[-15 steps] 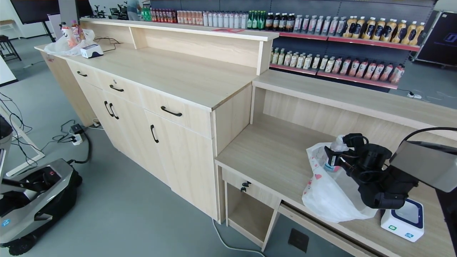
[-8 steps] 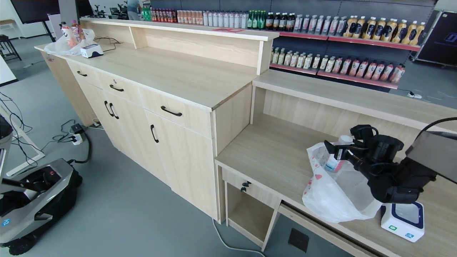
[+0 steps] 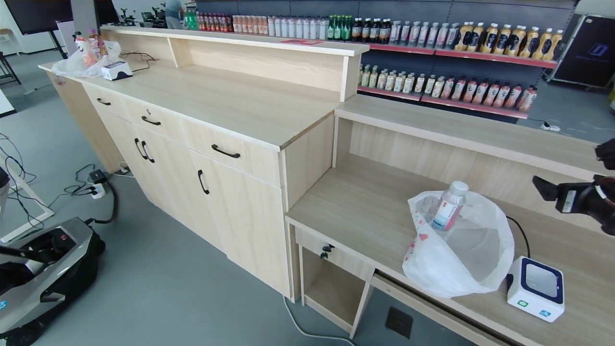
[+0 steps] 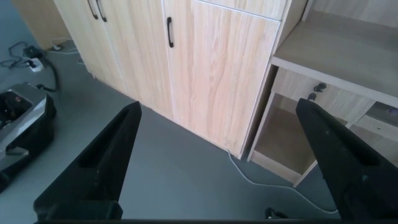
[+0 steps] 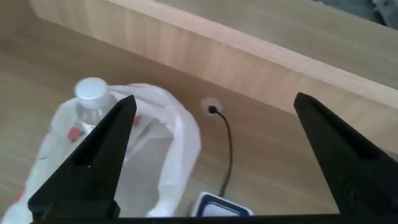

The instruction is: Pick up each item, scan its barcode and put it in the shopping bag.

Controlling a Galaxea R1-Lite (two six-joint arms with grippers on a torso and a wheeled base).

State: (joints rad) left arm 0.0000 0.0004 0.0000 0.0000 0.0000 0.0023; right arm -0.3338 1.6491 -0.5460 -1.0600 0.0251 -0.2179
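The right gripper is pictured above the desk, its jaws spread wide with nothing held between them. The white-capped bottle is seen standing slightly tilted inside the bag. It is below those jaws and to the robot's left of them, well apart from either finger, and its cap rises above the bag's rim. The scanner is set just beside the bag, lower than the jaws and nearer the desk's front edge. A cable is run from behind the scanner to a hole in the desktop, which is seen between the two fingers in the right wrist view. The left gripper is held over the grey floor, its jaws likewise set wide apart and empty. A cupboard door is seen ahead of them.
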